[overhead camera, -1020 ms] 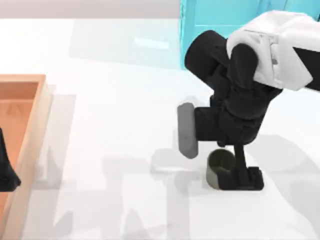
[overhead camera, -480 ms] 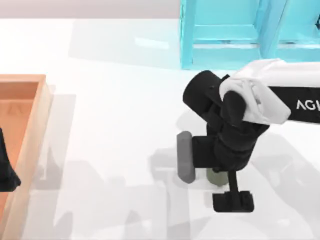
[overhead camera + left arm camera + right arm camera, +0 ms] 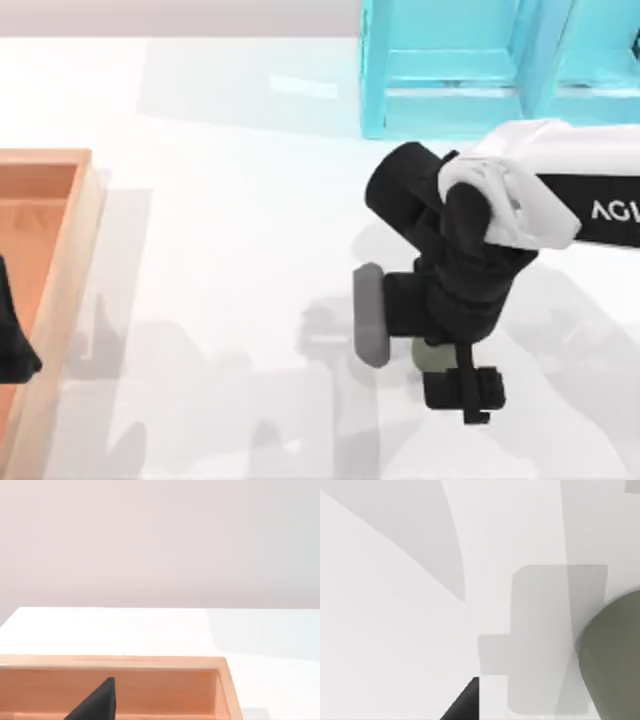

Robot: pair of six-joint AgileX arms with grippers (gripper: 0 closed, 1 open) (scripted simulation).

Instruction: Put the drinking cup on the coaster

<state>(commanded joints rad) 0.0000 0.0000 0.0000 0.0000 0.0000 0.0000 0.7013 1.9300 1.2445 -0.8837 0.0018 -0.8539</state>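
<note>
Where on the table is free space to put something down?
The wide white middle of the table, between the wooden tray and the right hand, is bare. It is crowded around that hand, over the drinking cup. The left hand sits parked over the tray.

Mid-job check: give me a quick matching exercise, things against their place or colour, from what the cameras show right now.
Things:
1. drinking cup
2. wooden tray
3. turquoise frame
4. left tool

Descriptions:
A. far edge of the table
B. parked over the tray
C. olive-grey, mostly hidden beneath the right tool
D. along the table's left side

Pairs: 1-C, 2-D, 3-A, 4-B
</note>
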